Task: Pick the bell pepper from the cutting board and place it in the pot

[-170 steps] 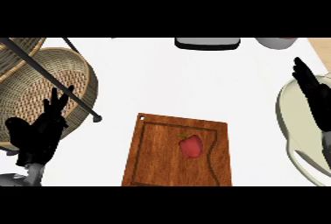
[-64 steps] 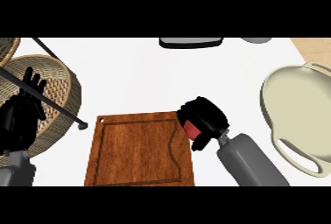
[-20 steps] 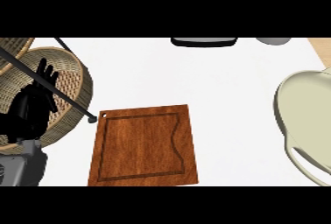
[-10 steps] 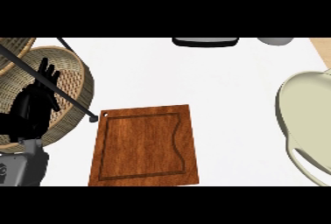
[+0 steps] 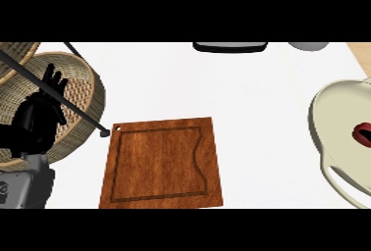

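Now I see the bell pepper inside the pot at the frame's right edge; the cutting board lies bare, my left hand released at left, fingers up.

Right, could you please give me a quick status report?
Left hand open, resting by basket. Right hand mostly out of view. Bell pepper in pot; cutting board bare.

Red bell pepper, cream pot, reddish-brown cutting board.
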`<action>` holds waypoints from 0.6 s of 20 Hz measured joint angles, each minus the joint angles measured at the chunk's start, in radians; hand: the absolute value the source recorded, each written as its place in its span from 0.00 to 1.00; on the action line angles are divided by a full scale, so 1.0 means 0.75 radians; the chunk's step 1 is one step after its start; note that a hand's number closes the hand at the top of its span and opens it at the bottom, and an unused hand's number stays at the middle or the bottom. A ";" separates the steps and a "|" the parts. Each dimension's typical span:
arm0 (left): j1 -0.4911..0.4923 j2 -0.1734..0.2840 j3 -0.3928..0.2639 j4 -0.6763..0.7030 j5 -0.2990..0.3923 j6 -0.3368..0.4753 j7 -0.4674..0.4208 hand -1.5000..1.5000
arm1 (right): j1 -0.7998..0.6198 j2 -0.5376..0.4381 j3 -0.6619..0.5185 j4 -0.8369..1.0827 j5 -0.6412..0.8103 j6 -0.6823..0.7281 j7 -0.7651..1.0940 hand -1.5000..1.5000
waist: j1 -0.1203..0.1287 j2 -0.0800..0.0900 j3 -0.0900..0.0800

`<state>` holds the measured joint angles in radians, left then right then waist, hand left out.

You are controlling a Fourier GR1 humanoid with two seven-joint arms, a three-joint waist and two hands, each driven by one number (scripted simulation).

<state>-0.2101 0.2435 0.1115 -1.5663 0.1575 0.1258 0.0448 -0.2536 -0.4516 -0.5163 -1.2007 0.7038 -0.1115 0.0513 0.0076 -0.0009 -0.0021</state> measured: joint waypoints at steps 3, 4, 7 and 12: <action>0.007 0.002 0.009 0.003 0.009 -0.019 -0.012 0.50 | -0.011 0.028 -0.046 -0.050 -0.101 -0.014 -0.053 0.00 | -0.008 -0.003 0.000; 0.000 0.005 0.014 0.012 0.016 -0.028 -0.013 0.50 | -0.022 0.028 -0.071 -0.055 -0.143 -0.012 -0.064 0.00 | -0.011 -0.003 0.001; 0.017 0.000 0.013 -0.004 0.011 -0.031 -0.013 0.50 | -0.048 0.046 -0.137 -0.077 -0.244 -0.019 -0.044 0.00 | -0.011 -0.005 0.000; 0.028 -0.014 0.020 -0.018 0.000 -0.014 -0.009 0.50 | -0.051 0.035 -0.282 -0.110 -0.442 -0.003 -0.038 0.00 | -0.015 -0.006 0.001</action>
<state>-0.1888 0.2329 0.1264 -1.5801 0.1573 0.1153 0.0378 -0.2920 -0.4251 -0.7280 -1.2830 0.3724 -0.1136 0.0230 -0.0038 -0.0051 -0.0017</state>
